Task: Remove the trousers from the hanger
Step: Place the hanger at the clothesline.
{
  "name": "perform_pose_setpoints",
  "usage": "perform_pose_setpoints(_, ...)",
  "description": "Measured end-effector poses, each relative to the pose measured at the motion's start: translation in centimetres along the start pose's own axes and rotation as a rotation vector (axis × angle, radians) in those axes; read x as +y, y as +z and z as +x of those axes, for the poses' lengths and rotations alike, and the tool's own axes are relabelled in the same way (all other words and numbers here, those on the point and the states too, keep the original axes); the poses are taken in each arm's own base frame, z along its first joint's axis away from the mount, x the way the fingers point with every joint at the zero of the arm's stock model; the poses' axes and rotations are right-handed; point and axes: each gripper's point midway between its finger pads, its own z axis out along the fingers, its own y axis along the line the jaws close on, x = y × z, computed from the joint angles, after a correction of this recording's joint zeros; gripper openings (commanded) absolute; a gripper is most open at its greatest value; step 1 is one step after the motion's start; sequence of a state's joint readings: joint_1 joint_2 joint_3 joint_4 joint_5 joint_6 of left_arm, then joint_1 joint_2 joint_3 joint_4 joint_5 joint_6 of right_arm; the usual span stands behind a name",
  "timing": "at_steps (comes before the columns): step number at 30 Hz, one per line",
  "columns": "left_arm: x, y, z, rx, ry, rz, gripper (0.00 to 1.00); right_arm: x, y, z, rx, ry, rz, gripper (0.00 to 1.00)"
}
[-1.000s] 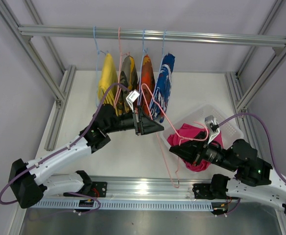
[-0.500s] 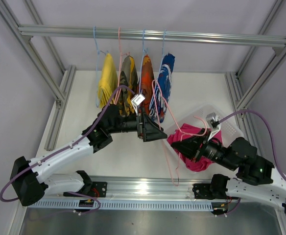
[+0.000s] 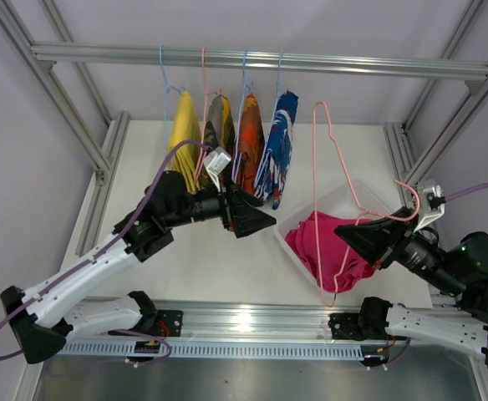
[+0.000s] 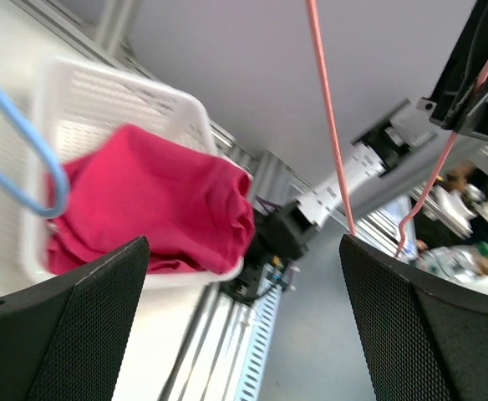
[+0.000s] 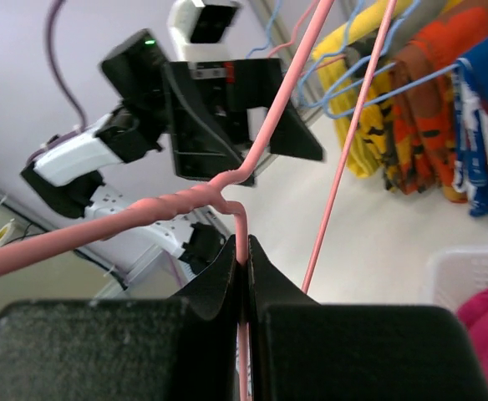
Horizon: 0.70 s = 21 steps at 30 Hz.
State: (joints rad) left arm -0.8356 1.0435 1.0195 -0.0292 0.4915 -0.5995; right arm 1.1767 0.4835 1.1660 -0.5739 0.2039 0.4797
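your right gripper [image 5: 244, 251] is pinched tight on the wire neck of the bare pink hanger [image 5: 185, 205], raised above the white basket [image 4: 102, 92] where the magenta trousers [image 3: 307, 238] lie heaped. your left gripper [image 3: 254, 215] stands spread wide and empty just below the blue-and-white trousers [image 3: 279, 146], which hang beside the orange-red pair [image 3: 251, 138], camouflage pair [image 3: 219, 125] and yellow pair [image 3: 183, 129] on the rail [image 3: 261, 60]. the white tag [image 3: 217, 161] on your left wrist is too small to read; open table [image 3: 219, 251] shows between the arms

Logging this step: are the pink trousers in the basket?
In: pink trousers lie bunched in the white basket; the pink hanger in the right gripper hangs bare.
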Motion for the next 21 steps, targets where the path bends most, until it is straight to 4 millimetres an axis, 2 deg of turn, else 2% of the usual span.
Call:
perform_pose_setpoints(4,0.0,-1.7,-2.0,-0.076,0.073,-0.074,1.00,-1.6,-1.0,-0.7,0.000,-0.014,0.096,0.00)
perform_pose_setpoints(7,0.2,-3.1,-3.3,-0.138,0.123,-0.137,0.99,-3.2,-1.0,-0.6,0.019,-0.027,0.197,0.00)
perform_pose_setpoints(15,0.7,-6.1,-5.8,-0.266,0.212,-0.256,0.99,-6.8,1.5,1.3,0.134,-0.111,0.449,0.00)
perform_pose_setpoints(21,1.3,-7.4,-6.8,-0.314,0.240,-0.328,0.99,-7.8,2.6,0.6,0.129,-0.153,0.541,0.00)
